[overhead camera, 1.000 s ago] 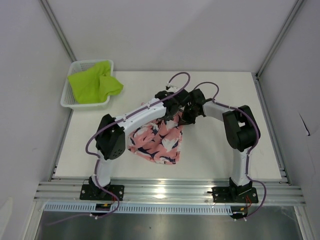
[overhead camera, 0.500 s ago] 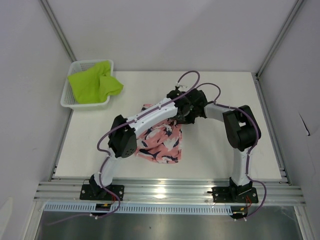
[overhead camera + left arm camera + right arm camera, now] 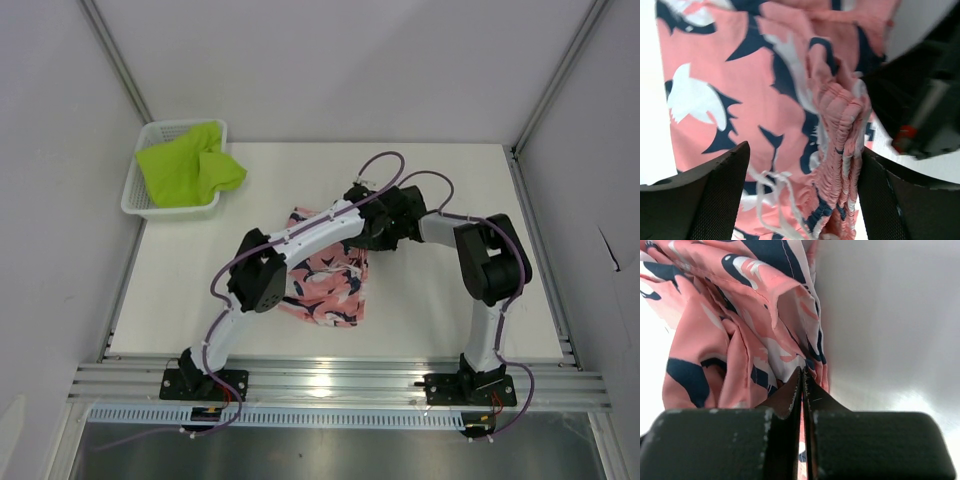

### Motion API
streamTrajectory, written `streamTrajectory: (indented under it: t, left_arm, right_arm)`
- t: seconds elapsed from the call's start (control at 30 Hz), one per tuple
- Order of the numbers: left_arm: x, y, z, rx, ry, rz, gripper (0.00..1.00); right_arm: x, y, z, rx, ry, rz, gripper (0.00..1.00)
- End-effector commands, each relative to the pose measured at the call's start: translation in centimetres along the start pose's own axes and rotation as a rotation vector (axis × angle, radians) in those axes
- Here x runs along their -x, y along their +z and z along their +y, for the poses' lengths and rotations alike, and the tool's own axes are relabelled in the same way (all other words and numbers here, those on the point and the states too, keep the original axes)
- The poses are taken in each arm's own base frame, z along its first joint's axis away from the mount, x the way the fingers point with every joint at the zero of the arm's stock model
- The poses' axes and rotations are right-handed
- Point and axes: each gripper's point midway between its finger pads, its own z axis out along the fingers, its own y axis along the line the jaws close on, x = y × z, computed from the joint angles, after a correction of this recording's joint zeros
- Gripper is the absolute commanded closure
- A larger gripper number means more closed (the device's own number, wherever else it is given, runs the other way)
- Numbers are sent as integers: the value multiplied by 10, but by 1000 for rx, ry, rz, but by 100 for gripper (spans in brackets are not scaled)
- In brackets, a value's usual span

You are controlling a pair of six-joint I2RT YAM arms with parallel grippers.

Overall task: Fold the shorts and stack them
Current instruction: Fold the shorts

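The left gripper [image 3: 804, 152] hangs wide open over the pink shorts [image 3: 740, 85], holding nothing, with the waistband [image 3: 842, 125] bunched between its fingers. The right gripper [image 3: 802, 377] is pinched tight on a fold at its tips. Pulling one-handed could drag the cloth askew.

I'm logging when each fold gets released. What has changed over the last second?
The left gripper opened and let go of the coral-pink shorts, which now lie flatter; its arm stretched farther from its base. The right gripper stays shut on the cloth. The lime-green shorts in the white mesh basket have not moved.
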Motion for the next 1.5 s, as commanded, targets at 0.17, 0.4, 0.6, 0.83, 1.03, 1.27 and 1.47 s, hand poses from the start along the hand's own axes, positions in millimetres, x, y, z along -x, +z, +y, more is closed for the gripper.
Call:
streamTrajectory:
  t: [0.17,0.4,0.6,0.83,1.03,1.27,1.47]
  left_arm:
    - [57,-95,43,-217,-128,-169,15]
    - [73,-117,44,-440,-145,-222,1]
    - [66,-98,57,-455,-169,-191,1]
    - [5,-52,70,-443,-140,-153,1]
    - [-7,-56,59,-594,-135,-222,1]
    - [-20,-51,53,-589,-69,-234,2]
    - [-32,-52,43,-619,-18,-286,13]
  right_arm:
    - [25,-45,-19,-30,45,-119,86]
    - [25,-56,-9,38,55,-121,76]
    - [25,-73,-12,31,60,-149,58]
    - [28,-103,-24,67,127,-205,31]
    - [11,-107,-11,214,190,-144,26]
    - [-10,-88,1,264,190,-113,17]
    - [-18,-71,16,228,126,-115,23]
